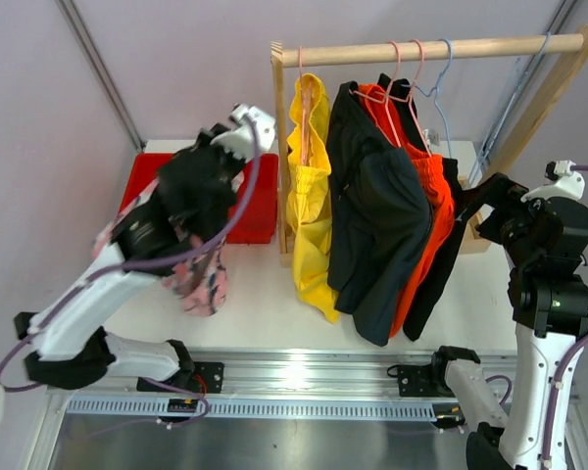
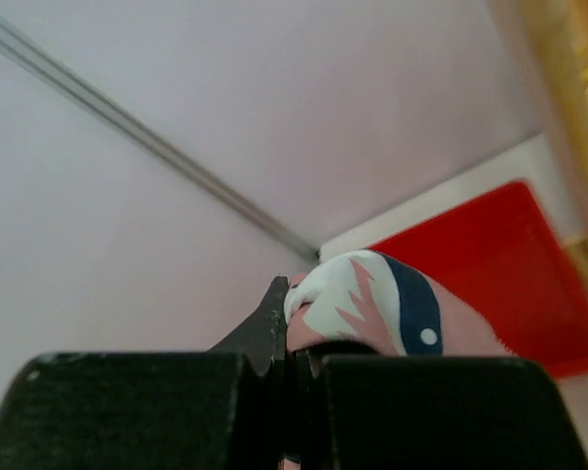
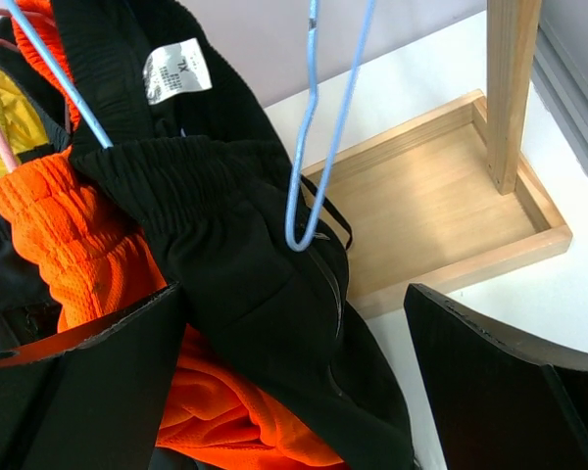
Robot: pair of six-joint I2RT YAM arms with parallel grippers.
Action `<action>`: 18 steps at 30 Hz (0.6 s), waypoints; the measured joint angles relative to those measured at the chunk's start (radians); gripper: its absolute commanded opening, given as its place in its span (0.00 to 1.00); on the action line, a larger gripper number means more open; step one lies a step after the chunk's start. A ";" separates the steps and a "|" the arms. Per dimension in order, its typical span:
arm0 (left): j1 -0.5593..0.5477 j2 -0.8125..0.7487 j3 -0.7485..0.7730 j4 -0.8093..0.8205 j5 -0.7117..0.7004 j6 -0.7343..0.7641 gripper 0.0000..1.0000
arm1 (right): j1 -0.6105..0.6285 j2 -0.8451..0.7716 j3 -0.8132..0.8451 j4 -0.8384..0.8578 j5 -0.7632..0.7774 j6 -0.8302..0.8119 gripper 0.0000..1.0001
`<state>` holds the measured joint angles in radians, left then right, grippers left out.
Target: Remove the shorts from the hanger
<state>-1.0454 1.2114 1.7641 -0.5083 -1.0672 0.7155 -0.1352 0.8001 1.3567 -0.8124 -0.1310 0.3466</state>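
- My left gripper (image 2: 292,367) is pinched tight on the soft pink shorts with a dark navy and white pattern (image 2: 372,304). In the overhead view that pair dangles left of centre, off the rail, just in front of the red plastic bin (image 1: 260,211).
- My right gripper (image 3: 294,323) has its fingers spread wide and holds nothing. The black fabric shorts (image 3: 245,284) bulge into the gap by the left finger; whether they touch it I cannot tell.
- Four pairs hang from the light wooden rail (image 1: 431,49) across the top of the frame. The bright yellow shorts (image 1: 312,215) are leftmost, then the dark charcoal shorts (image 1: 372,225), the orange mesh shorts (image 1: 429,211) and the black pair.
- A pale blue wire hanger (image 3: 318,147) loops down beside the black pair, over the shallow wooden base tray (image 3: 441,186).
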 measured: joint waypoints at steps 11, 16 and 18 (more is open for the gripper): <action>0.458 0.293 0.507 0.082 -0.029 -0.140 0.00 | 0.010 -0.009 -0.043 0.031 -0.061 0.006 0.99; 0.505 0.294 0.600 0.431 -0.052 -0.023 0.00 | 0.061 0.005 -0.043 0.025 -0.050 -0.001 0.99; 0.549 0.308 0.625 0.462 -0.035 -0.037 0.00 | 0.075 0.006 -0.043 0.024 -0.046 -0.003 0.99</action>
<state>-0.4969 1.5196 2.3890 -0.0467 -1.1027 0.6785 -0.0605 0.8066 1.3136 -0.7879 -0.1772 0.3431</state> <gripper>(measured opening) 0.017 0.993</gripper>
